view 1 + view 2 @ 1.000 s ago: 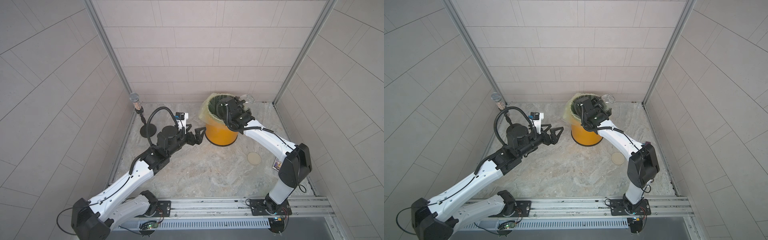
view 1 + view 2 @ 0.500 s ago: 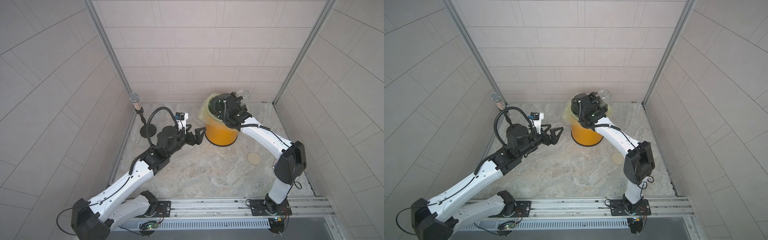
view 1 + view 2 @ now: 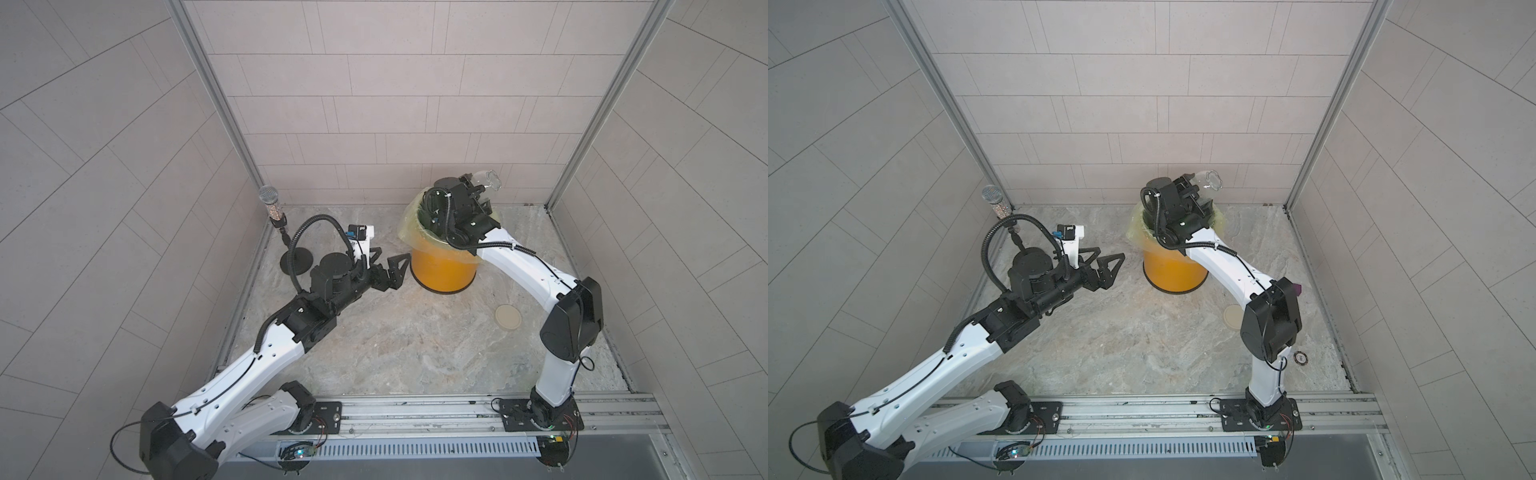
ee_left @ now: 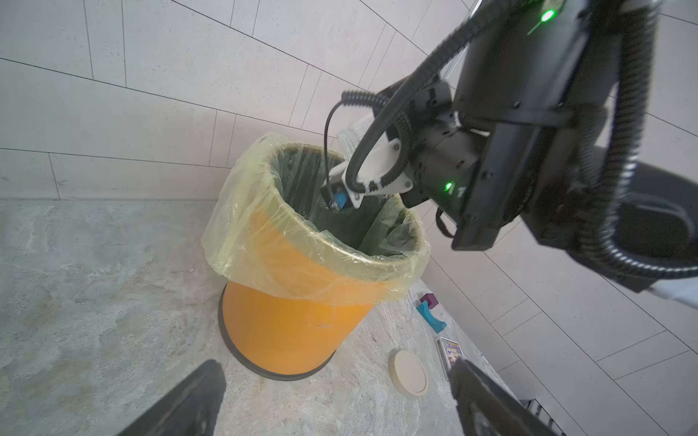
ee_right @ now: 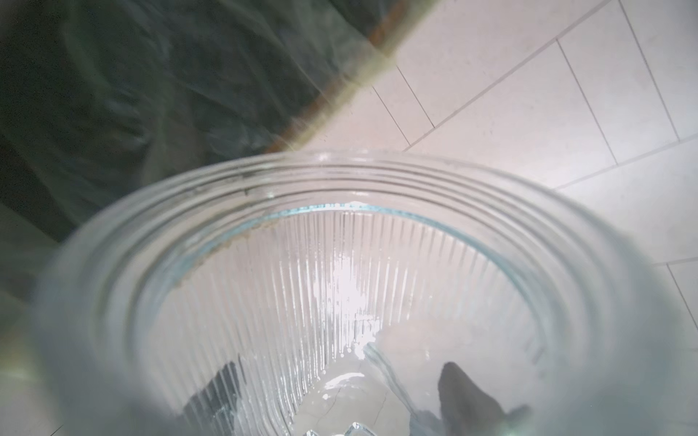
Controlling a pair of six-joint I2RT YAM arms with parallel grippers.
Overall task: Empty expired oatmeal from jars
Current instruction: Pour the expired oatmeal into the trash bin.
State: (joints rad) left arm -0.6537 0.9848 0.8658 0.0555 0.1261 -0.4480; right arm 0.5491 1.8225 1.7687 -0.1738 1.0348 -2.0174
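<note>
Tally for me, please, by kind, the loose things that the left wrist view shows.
Glass jar: 1
Cream lid: 1
Orange bin: 1
Toy pieces: 2, purple block and teal arch
Printed card: 1
Total: 6

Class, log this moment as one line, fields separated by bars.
right gripper: holds tilted jar by bin, looks empty | left gripper: open, holding nothing | lid: on table
</note>
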